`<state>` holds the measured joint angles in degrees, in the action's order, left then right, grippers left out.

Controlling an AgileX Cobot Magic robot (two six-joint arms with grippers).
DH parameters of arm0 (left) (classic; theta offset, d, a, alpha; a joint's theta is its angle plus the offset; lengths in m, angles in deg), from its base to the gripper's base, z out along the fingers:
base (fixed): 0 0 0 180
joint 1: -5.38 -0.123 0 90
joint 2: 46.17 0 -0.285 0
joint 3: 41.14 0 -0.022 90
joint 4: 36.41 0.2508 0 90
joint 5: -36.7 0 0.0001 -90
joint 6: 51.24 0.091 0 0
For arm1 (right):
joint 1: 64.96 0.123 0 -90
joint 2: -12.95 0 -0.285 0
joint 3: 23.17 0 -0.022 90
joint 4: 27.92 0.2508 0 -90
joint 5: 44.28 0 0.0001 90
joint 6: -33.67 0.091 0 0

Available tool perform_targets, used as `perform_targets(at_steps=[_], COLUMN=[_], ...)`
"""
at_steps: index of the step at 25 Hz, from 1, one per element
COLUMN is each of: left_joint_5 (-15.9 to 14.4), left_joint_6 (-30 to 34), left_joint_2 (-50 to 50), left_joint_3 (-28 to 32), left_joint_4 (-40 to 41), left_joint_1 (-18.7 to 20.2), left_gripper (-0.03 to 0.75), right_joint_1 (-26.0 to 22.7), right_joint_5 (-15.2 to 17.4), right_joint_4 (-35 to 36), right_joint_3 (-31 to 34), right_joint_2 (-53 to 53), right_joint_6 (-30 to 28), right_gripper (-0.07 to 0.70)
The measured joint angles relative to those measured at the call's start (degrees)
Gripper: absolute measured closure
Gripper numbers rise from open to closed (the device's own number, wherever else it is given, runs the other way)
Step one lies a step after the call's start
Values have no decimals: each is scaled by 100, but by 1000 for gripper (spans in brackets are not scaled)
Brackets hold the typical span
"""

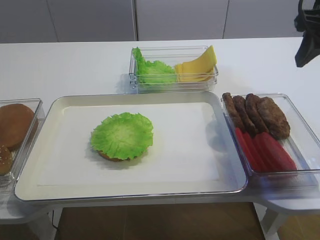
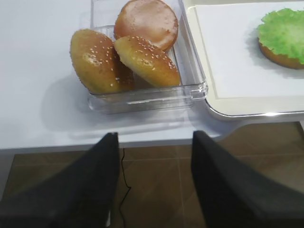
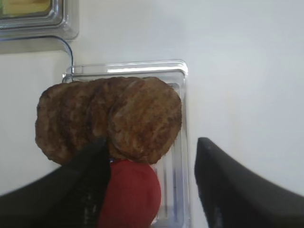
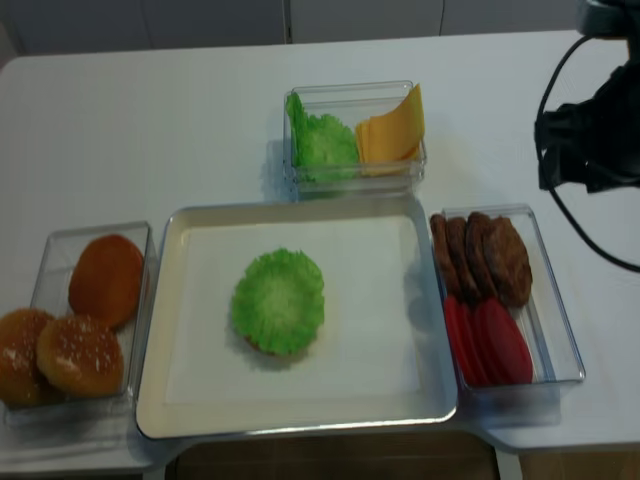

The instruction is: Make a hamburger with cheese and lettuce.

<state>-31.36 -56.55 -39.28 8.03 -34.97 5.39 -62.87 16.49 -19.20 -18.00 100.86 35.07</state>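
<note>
Right gripper (image 3: 149,183) hangs above the right-hand clear bin (image 3: 183,118), jaws spread wide with nothing between them; directly below lie overlapping brown patties (image 3: 114,118) and red tomato slices (image 3: 130,194). Left gripper (image 2: 154,180) waits with its jaws apart and nothing in them, off the table edge near the bun bin (image 2: 194,90).

The hamburger (image 1: 121,136) sits left of centre on the white tray (image 1: 200,170), a lettuce (image 1: 122,134) leaf already covering the bun half. Cheese (image 1: 196,66) is probably the next layer. It stands in the rear bin (image 1: 175,82), beside spare green leaves.

For a clean pick, approach the cheese stack from above, align the fingers across one slice edge, and close gently. The slices look thin, smooth and pliable, so they may bend or cling together. The lettuce is ruffled and uneven; lower the slice flat and centred.
</note>
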Motion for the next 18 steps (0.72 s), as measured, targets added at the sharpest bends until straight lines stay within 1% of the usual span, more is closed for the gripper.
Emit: perform_targets(at_steps=[8,11,18], left_joint_5=[0,0,0], left_joint_6=[0,0,0], left_joint_2=[0,0,0], left_joint_3=[0,0,0], left_joint_4=[0,0,0], left_joint_1=[0,0,0], left_gripper=[346,346,346], right_joint_1=[0,0,0], right_joint_5=[412,560,1015], right_joint_4=[-176,-186,-186], right_joint_3=[0,0,0], right_joint_2=[-246,-479,-1257], right_joint_6=[36,59,247], right_gripper=[204,204,204])
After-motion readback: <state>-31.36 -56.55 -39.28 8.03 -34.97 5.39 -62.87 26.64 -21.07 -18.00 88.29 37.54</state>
